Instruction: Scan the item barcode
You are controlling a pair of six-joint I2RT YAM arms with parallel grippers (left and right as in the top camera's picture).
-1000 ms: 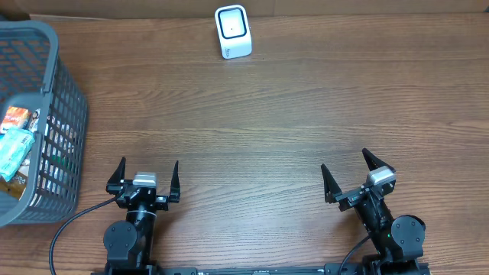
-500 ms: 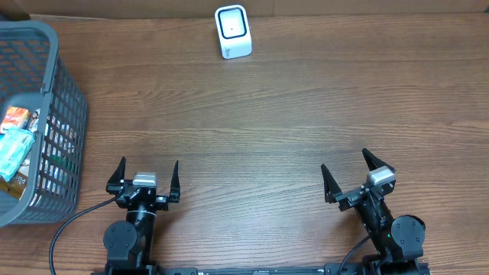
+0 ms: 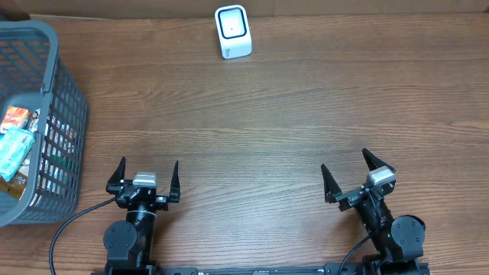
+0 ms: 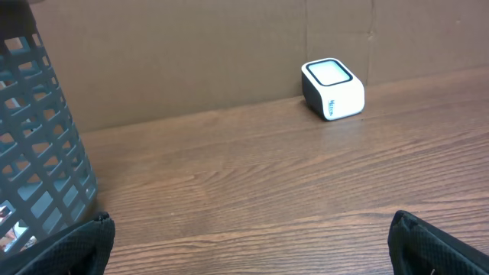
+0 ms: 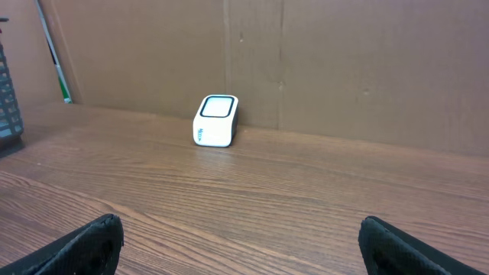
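My left gripper (image 3: 149, 163) has its jaws spread wide with nothing between them. On the left wrist camera only its dark fingertips (image 4: 70, 246) show, in the bottom corners, with bare wood between. My right gripper (image 3: 344, 160) is the same: jaws fully apart and holding nothing, with its fingertips (image 5: 85, 244) at the lower edges of its own camera.

I'm taking the scanner (image 3: 233, 31) as my landmark. It is a small white box with a dark-rimmed window on top, standing at the far edge of the table (image 3: 267, 114). Both grippers sit well apart from it at the near edge, the left one nearer and to its left, the right one nearer and to its right. Both wrist cameras show the scanner close in front of a cardboard wall (image 4: 191, 53).

Far to the scanner's left, and a little nearer to me, stands a grey mesh basket (image 3: 67, 92). Inside it lie a few packets (image 3: 15, 149), one pale blue-green and one with orange print. I can't make out a barcode on any of them. Neither gripper is near the basket's contents.
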